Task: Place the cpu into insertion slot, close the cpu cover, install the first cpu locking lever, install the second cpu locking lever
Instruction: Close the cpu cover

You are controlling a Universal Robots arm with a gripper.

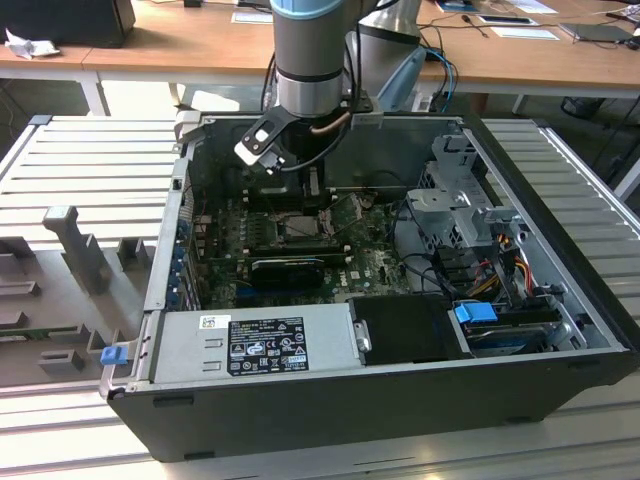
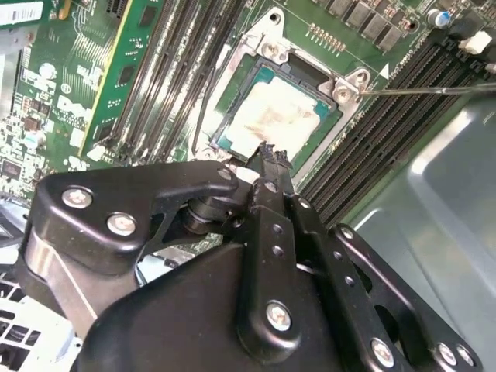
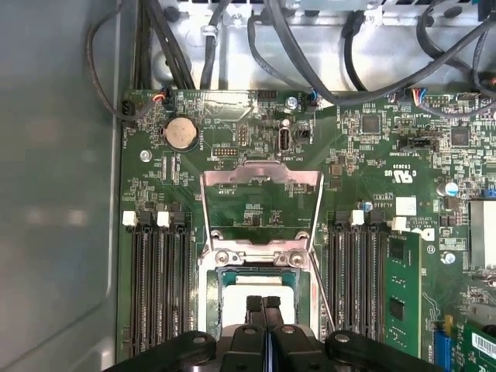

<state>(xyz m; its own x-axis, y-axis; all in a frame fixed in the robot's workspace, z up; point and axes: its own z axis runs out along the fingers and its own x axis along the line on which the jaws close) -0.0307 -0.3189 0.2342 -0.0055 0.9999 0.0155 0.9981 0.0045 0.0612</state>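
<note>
Exterior view: arm [image 1: 310,70] reaches into open computer case [image 1: 380,405]. Case holds motherboard [image 1: 370,265], power supply [image 1: 255,345] at 6 o'clock, drive cage [image 1: 455,200] at 3 o'clock.

Second wrist view: gripper [image 2: 271,155] jaws pressed together, holding nothing. Tips over cpu [image 2: 275,112] edge, contact unclear. Chip sits flat in insertion slot [image 2: 229,101]. Wire locking lever [image 2: 434,89] unhooked.

First wrist view: cpu cover [image 3: 262,175] open, lying back past hinge. Judgement: placing done, cover closing in hand. Calls for push on frame's free edge, clear of chip.

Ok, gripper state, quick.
Gripper: shut, holding nothing, tips just over the cpu.
</note>
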